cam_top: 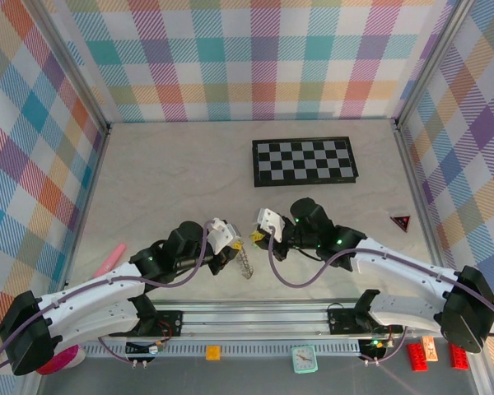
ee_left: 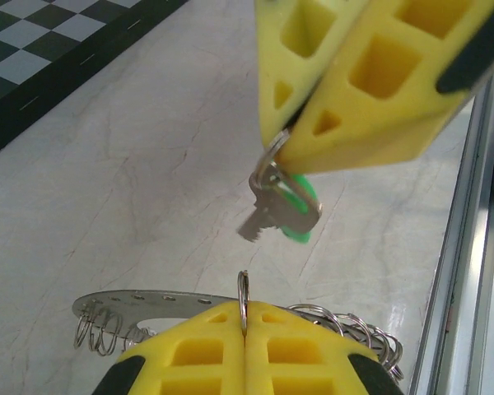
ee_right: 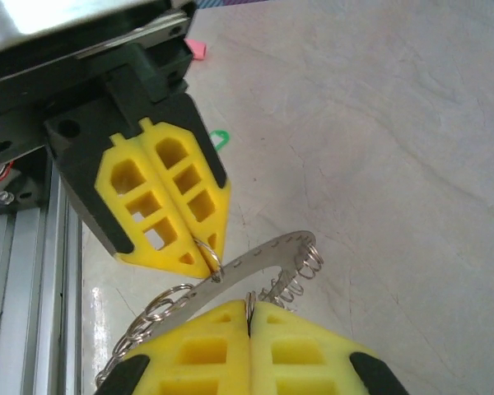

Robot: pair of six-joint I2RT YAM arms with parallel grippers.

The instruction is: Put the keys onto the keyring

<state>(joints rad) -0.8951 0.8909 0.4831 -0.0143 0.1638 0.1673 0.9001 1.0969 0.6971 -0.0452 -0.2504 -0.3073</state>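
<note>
My left fingers (ee_left: 222, 325) pinched a loop of the flat silver beaded metal keyring (ee_left: 148, 301). My right fingers (ee_left: 370, 140) pinched the small ring of a green-headed silver key (ee_left: 269, 210). Threading was not yet done.

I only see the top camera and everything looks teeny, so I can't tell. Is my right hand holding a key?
Observer: Yes. The left wrist view shows the right hand pinching a green-headed key by its wire loop.
Operator: What's my left hand got?
Observer: The left hand is shut on a thin loop on the keyring.
Operator: Is the key on yet?
Observer: No. A gap shows between the key and that thin loop.
</note>
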